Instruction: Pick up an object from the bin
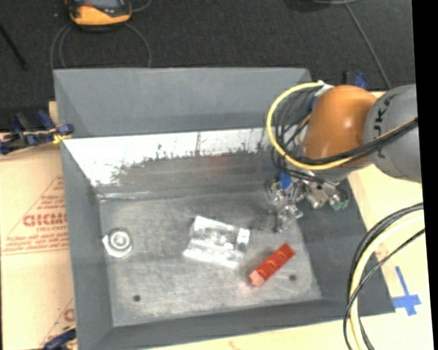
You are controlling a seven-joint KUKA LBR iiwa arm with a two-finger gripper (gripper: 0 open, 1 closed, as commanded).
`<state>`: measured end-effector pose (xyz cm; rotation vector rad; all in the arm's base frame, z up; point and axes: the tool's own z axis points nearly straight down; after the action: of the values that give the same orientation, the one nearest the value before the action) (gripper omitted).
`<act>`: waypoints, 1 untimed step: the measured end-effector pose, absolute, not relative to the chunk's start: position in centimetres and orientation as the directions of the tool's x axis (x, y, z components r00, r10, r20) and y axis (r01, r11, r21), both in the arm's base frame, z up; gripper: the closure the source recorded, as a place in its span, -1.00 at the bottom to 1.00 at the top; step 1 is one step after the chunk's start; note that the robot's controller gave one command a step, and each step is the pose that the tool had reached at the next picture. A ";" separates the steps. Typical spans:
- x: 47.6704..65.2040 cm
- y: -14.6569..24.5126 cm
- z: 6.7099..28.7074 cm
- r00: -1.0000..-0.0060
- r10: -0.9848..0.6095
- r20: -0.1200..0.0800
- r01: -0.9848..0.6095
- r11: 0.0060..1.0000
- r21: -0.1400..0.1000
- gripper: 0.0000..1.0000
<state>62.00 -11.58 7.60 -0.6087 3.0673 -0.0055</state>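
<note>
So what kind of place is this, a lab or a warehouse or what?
Probably a robotics lab test cell, not a warehouse. A grey metal bin holds a few loose things, a red block and a clear packet among them, and a cabled robot arm's gripper hangs over its right side.

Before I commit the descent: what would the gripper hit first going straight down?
Probably bare bin floor: the gripper hangs by the right wall, with the red block apart toward the front and the clear packet to the view's left. Depth is unclear.

The packet [216, 241] lies between the ring [118, 242], left, and the block [272, 265].
</note>
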 end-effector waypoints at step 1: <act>62.2 -11.7 10.9 -0.926 -0.376 -0.008 -0.376 0.927 -0.004 1.00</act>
<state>62.20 -11.67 10.93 -0.6005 3.0748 -0.0043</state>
